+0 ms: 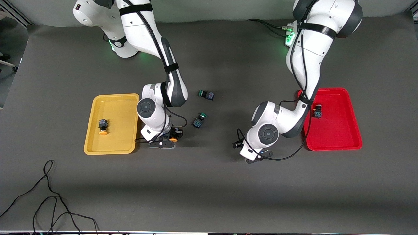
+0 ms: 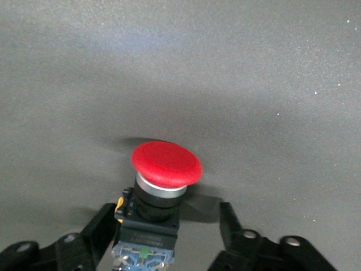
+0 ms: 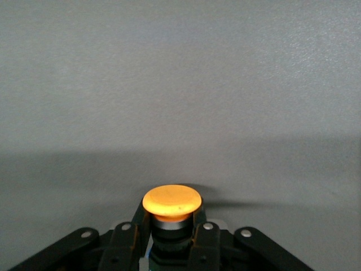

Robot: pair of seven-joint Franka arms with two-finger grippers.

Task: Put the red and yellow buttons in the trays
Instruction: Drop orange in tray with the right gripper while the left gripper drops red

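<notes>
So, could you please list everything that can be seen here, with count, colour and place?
Trays: two; yellow tray toward the right arm's end, red tray toward the left arm's end.
Yellow buttons: two; one in the yellow tray, one gripped.
Red buttons: two; one in the red tray, one on the table.
Green buttons: two, on the table between the trays.
Cable: one, black, nearest the camera.
Right end effector: shut on a yellow button beside the yellow tray.
Left end effector: open around the red button.
</notes>
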